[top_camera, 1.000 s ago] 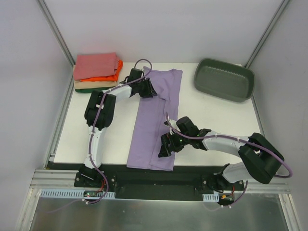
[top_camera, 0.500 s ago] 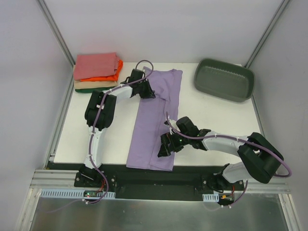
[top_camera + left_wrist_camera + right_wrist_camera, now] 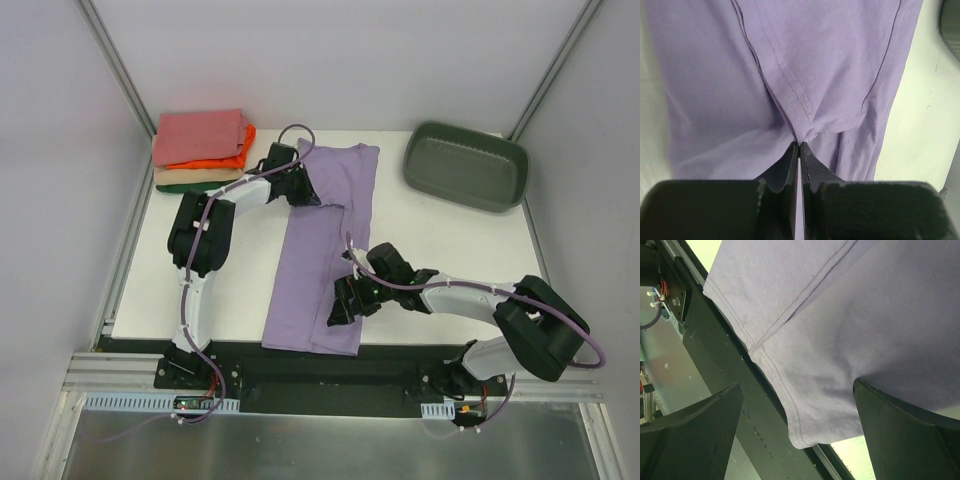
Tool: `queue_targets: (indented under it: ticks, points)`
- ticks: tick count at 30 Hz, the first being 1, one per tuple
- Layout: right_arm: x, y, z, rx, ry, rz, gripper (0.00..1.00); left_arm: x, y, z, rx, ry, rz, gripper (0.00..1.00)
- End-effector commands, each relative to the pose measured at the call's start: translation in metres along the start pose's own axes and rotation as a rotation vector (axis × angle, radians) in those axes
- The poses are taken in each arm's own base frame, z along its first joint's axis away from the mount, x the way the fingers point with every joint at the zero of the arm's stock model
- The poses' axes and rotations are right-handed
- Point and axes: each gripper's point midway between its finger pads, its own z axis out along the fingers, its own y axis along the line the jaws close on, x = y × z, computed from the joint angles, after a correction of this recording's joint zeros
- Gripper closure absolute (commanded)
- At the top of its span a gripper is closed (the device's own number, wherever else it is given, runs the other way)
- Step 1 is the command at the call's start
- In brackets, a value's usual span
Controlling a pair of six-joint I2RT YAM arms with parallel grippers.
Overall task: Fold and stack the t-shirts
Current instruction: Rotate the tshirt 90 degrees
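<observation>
The lavender t-shirt (image 3: 325,250) lies folded lengthwise as a long strip from the table's far middle to its near edge. My left gripper (image 3: 305,190) is at the strip's upper left edge. In the left wrist view it (image 3: 799,145) is shut on a pinched fold of lavender cloth (image 3: 805,75). My right gripper (image 3: 342,300) is over the strip's lower right part. In the right wrist view it (image 3: 797,385) is wide open with the shirt's hem corner (image 3: 805,435) between the fingers. Folded salmon-pink (image 3: 198,134), orange (image 3: 228,160), tan (image 3: 190,175) and dark green (image 3: 178,187) shirts are stacked at the far left.
A grey-green plastic tub (image 3: 465,165) stands at the far right of the white table (image 3: 450,245). The shirt's near hem overhangs the black rail (image 3: 715,355) at the table's near edge. Grey walls enclose the table on three sides.
My left arm's elbow has shifted slightly left and toward me and its gripper has closed on the lavender shirt. The right arm has not moved.
</observation>
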Motion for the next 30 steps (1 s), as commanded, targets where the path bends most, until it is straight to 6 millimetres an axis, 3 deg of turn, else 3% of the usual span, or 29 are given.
queue_targets:
  ticks: [1,11,14,17,21,22,24,25,26,30]
  points:
    - [0.046,-0.034,0.000,0.131,0.120,0.087,0.04,0.007,-0.016,-0.023,0.010,0.030,-0.006,1.00]
    - [0.044,-0.033,-0.002,0.134,0.110,0.079,0.04,0.027,0.007,-0.019,-0.072,0.106,-0.046,1.00]
    - [0.039,-0.032,-0.003,0.136,0.094,0.058,0.04,0.024,0.010,-0.018,-0.079,0.110,-0.043,0.92]
    - [0.034,-0.028,-0.011,0.144,0.087,0.038,0.04,0.014,-0.004,-0.028,-0.049,0.098,-0.009,0.83]
    - [0.007,-0.013,-0.031,0.160,0.007,-0.056,0.04,-0.005,-0.048,-0.071,0.048,0.040,0.081,0.59]
    - [-0.001,-0.010,-0.037,0.169,-0.024,-0.070,0.04,-0.005,-0.055,-0.084,0.064,0.027,0.097,0.49]
    - [-0.013,-0.002,-0.045,0.171,-0.073,-0.082,0.04,-0.001,-0.063,-0.110,0.074,-0.003,0.112,0.18]
    - [-0.018,0.000,-0.048,0.174,-0.089,-0.077,0.04,0.005,-0.063,-0.122,0.074,-0.009,0.119,0.07]
    - [-0.022,0.001,-0.049,0.183,-0.099,-0.071,0.04,0.018,-0.055,-0.130,0.059,0.001,0.115,0.01]
    - [-0.033,-0.002,-0.047,0.223,-0.106,-0.031,0.04,0.051,-0.036,-0.155,0.032,-0.009,0.096,0.01]
